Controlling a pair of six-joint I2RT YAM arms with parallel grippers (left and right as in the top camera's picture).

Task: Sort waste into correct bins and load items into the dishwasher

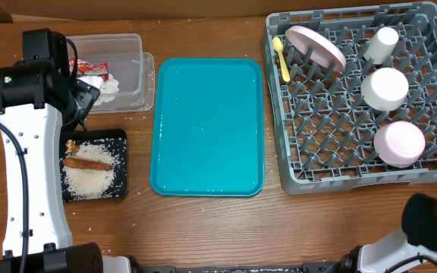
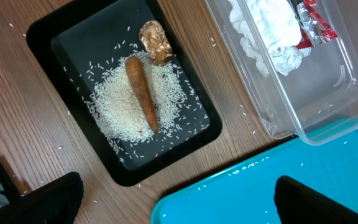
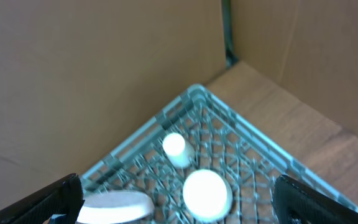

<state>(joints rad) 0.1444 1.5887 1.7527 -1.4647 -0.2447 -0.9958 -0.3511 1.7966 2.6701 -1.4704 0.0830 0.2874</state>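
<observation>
The grey dish rack (image 1: 355,163) stands at the right of the table (image 1: 203,30) and holds all the dishes. The light pink plate (image 1: 315,45) leans tilted among the pegs at its far left, with the yellow spoon (image 1: 281,58) just beside it. The small cup (image 1: 381,44) is at the far side, one white bowl (image 1: 385,89) in the middle and a second bowl (image 1: 400,143) nearer. The teal tray (image 1: 207,129) lies in the centre. At the far left, the clear tub (image 1: 135,53) holds the crumpled napkin (image 2: 260,25) and the red wrapper (image 2: 312,25). Nearer, the black tray (image 2: 48,37) holds rice (image 2: 120,109), a brown stick (image 2: 143,93) lying on it and a brownish lump (image 2: 155,40) at the stick's end. The left gripper (image 2: 179,202) hovers to the left of the teal tray, fingers spread wide and empty. The right gripper (image 3: 179,202), equally wide and empty, looks over a corner of the rack.
</observation>
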